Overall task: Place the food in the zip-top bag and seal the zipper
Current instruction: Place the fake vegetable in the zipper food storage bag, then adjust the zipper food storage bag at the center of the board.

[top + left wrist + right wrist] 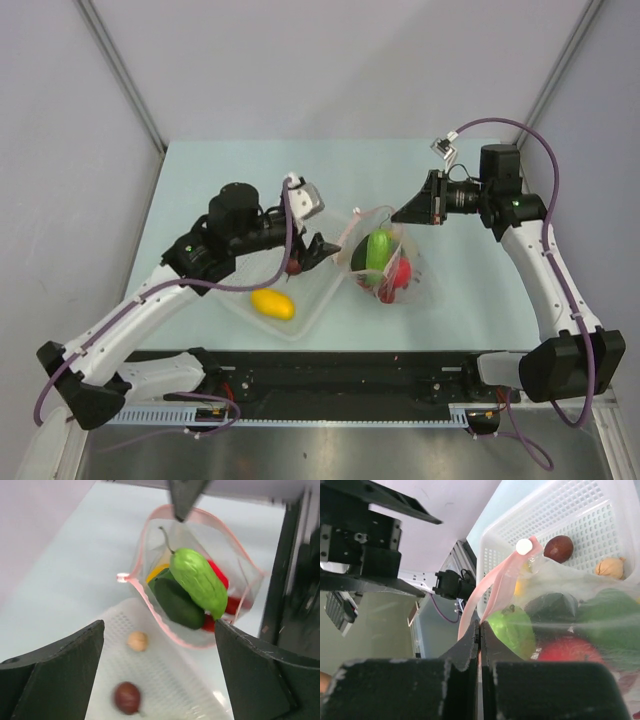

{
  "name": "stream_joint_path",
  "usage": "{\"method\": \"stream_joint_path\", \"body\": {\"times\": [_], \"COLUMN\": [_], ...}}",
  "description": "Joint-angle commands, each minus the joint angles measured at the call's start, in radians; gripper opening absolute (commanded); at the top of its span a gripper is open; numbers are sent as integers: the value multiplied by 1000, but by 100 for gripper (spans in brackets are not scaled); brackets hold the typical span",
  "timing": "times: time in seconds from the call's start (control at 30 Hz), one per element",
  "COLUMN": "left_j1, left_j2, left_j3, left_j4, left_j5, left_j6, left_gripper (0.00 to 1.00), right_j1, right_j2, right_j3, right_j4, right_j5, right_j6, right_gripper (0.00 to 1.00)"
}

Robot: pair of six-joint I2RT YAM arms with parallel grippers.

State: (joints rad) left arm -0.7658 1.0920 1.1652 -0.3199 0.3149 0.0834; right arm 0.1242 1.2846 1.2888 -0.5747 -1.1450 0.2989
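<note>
I have the left claw (320,250) spread wide, nothing between its fingers (60,675), hanging over the 3 o'clock rim of the white mesh plastic basket (315,295). Through the gap in the left wrist view I look straight into the mouth of the clear crinkly zip-top bag (235,560), which lies just beside the basket at its 3 o'clock side, its near lip draped over the basket's edge. The right claw (480,630) is pressed together on the thin pale pink zipper strip (492,585), pinching the bag's rim at 12 o'clock and holding the mouth up as an open loop. Inside the bag I see a light green toy pepper (197,580) lying on a dark green cucumber (177,605), with red pieces (220,577) behind and a sliver of yellow (156,572) at 10 o'clock. In the basket, a beige mushroom (137,641) and a dark plum (127,697) sit well apart from each other, and a yellow oval piece (272,303) lies toward the basket's 7 o'clock corner. Open pale table top (260,170) runs from the bag's 12 o'clock side to the far edge; the two claws are near each other across the bag's mouth.
</note>
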Motion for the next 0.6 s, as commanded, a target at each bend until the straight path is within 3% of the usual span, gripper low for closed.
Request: {"method": "stream_joint_path", "body": {"times": [0.0,0.17,0.4,0.53,0.57], "left_j1": [0,-59,-171,-178,-181], "left_j2": [-29,2,34,84,89], "left_j3": [64,68,-42,-35,-35], "left_j4": [-269,-435,-271,-277,-262], "left_j5": [288,307,233,222,224], "left_j6": [748,1158,1317,1398,1397], "left_gripper": [93,94,97,76,52], "right_j1": [6,29,65,63,63], "right_j2": [-44,-42,-36,-42,-44], "right_j3": [15,24,63,90,95], "right_j4": [-33,-60,-114,-178,-212], "right_j5": [-58,-56,-47,-32,-29], "right_j6": [-99,-127,-184,-239,-254], "right_gripper": [0,0,0,0,0]}}
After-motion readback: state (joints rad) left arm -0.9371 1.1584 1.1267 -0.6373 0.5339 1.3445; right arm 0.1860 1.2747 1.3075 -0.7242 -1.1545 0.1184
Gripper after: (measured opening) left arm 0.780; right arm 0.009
